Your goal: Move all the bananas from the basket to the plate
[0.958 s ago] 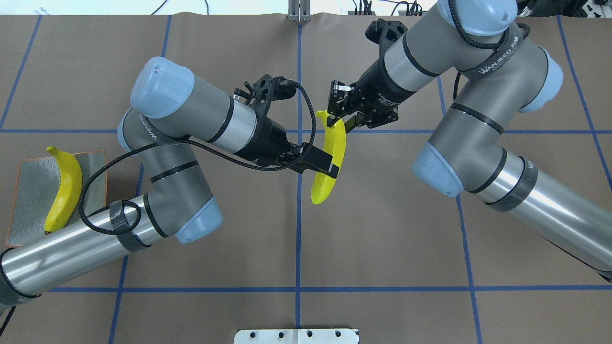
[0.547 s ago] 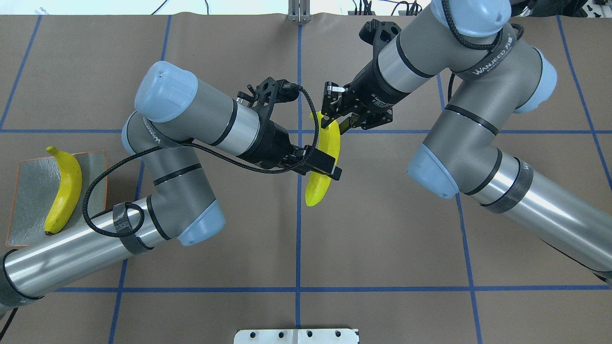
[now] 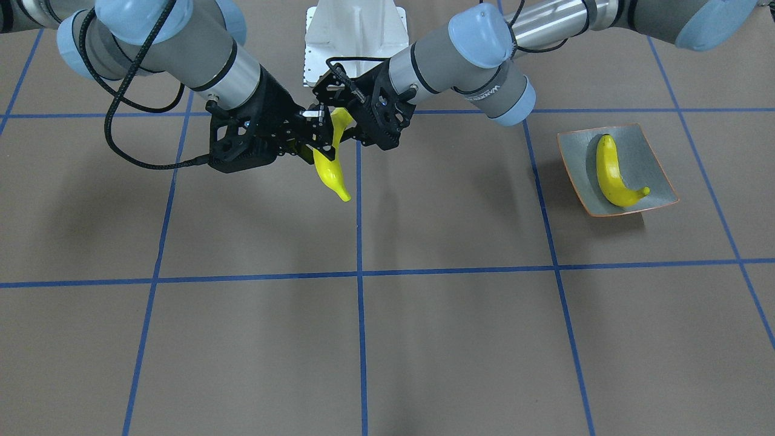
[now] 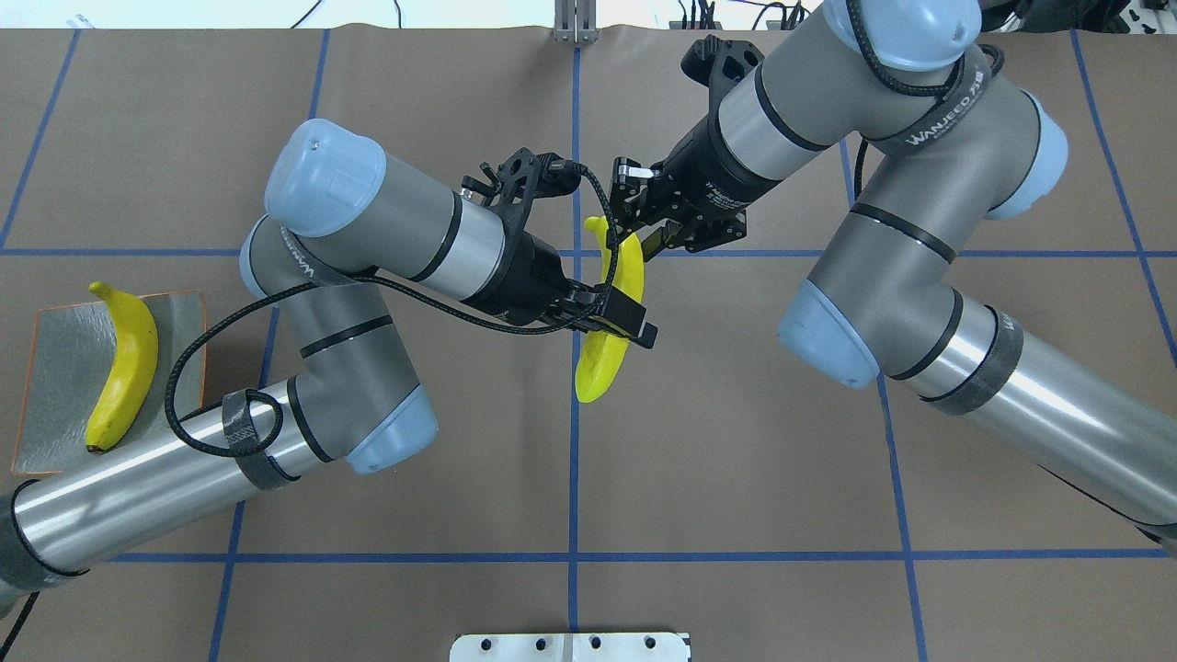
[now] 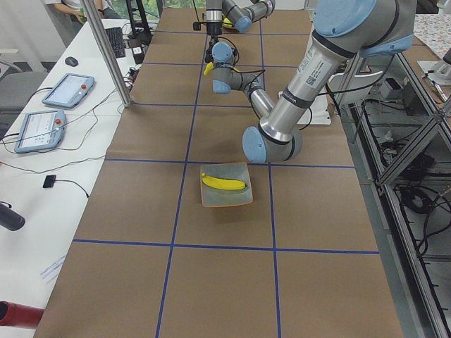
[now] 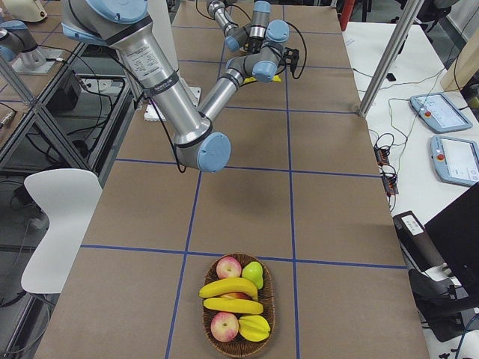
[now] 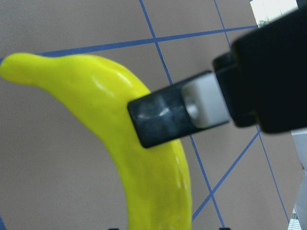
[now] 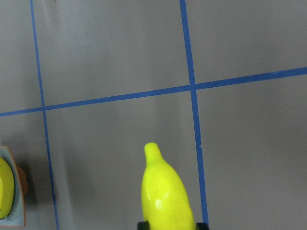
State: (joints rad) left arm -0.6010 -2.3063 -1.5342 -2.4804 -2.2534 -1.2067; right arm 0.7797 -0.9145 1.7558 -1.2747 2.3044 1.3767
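One banana (image 4: pixel 598 363) hangs above the table's middle. My right gripper (image 4: pixel 630 241) is shut on its stem end, and one right finger pad (image 7: pixel 158 120) presses the peel in the left wrist view. My left gripper (image 4: pixel 630 322) is open, with a finger on either side of the banana's middle. Another banana (image 4: pixel 124 368) lies on the grey-green plate (image 4: pixel 55 368) at the left edge; the front-facing view shows this plate (image 3: pixel 642 157) on its right. The basket (image 6: pixel 238 348), seen only from the right side, holds two bananas (image 6: pixel 228 288) among other fruit.
Blue tape lines grid the brown table cover. The white robot base plate (image 4: pixel 570 646) sits at the near edge. Apples and a pear share the basket. Tablets (image 5: pixel 67 90) and cables lie on a side table, and a metal post (image 5: pixel 106 49) stands by them.
My right gripper has carried the banana a little to the left, deeper between my left gripper's fingers. The left gripper has hardly moved. The banana on the plate is unchanged.
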